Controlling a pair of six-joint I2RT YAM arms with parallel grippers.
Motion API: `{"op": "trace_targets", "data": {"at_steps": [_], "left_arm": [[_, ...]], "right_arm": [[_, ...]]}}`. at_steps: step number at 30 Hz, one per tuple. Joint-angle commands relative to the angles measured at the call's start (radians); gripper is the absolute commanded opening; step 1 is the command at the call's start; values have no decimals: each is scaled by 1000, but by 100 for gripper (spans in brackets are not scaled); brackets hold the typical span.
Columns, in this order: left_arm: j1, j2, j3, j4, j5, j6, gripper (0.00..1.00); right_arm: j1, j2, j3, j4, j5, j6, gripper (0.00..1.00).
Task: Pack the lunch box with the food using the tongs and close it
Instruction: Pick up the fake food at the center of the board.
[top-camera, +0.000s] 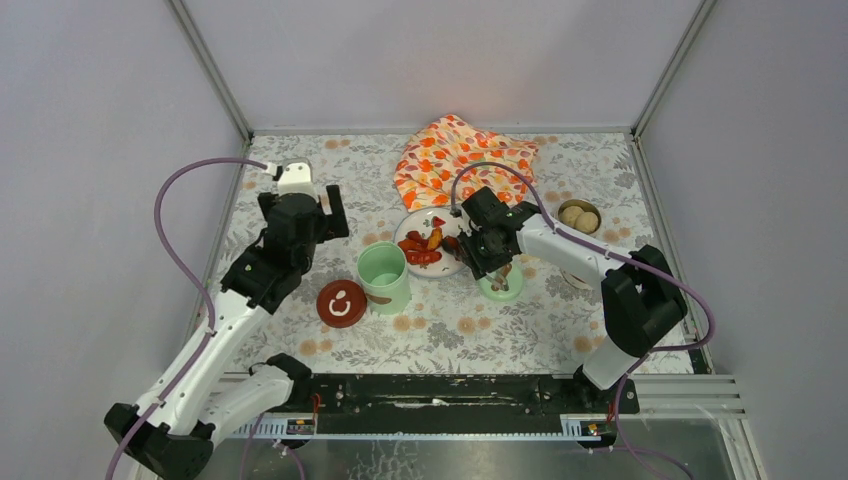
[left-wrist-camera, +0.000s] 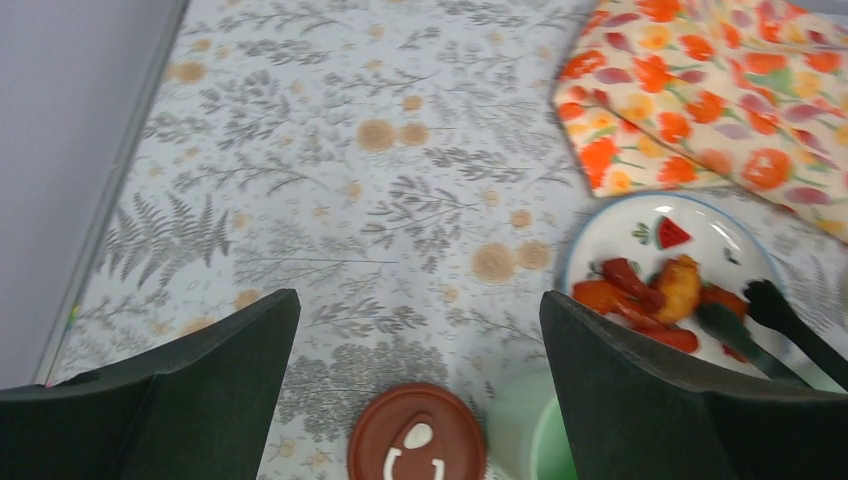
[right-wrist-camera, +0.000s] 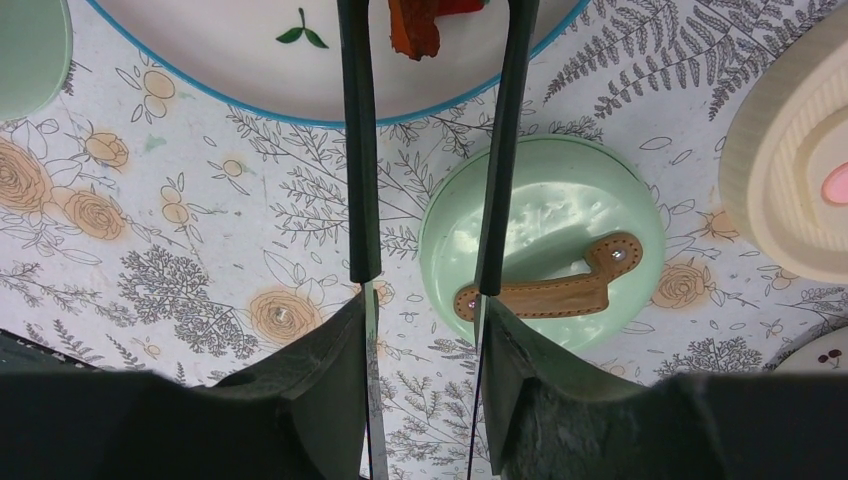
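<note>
Presently: tongs poised at the food

Left claw (left-wrist-camera: 420, 330) spread wide, empty; mint-green pot (left-wrist-camera: 520, 432) just right of it. Right claw (right-wrist-camera: 420, 350) clamps the tongs (right-wrist-camera: 358, 150), food (right-wrist-camera: 415, 25) ahead of it at their tips. Risk: a loose squeeze drops a chunk.

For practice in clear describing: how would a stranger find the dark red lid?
Start at the white plate mid-table. Toward the arms stands an open mint-green pot; the dark red lid lies flat at its left. Unlike the green lid with a brown strap, it bears a white mark.
</note>
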Motion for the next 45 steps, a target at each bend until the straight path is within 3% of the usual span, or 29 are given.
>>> {"op": "trace_targets", "data": {"at_steps": [1, 10, 16, 20, 33, 45], "left_arm": [[76, -61, -78, 167, -54, 51, 98], [103, -106, -127, 185, -72, 44, 98], [105, -106, -134, 183, -81, 41, 98], [107, -105, -134, 183, -89, 40, 98], [128, -118, -141, 187, -104, 26, 98], [133, -120, -141, 186, -98, 21, 98]], "right_arm": [[9, -16, 44, -16, -39, -15, 46], [10, 9, 54, -32, -60, -18, 43], [11, -19, 61, -13, -26, -2, 20], [11, -58, 68, -7, -19, 3, 14], [42, -215, 160, -58, -41, -6, 12], [243, -240, 286, -93, -61, -13, 14]]}}
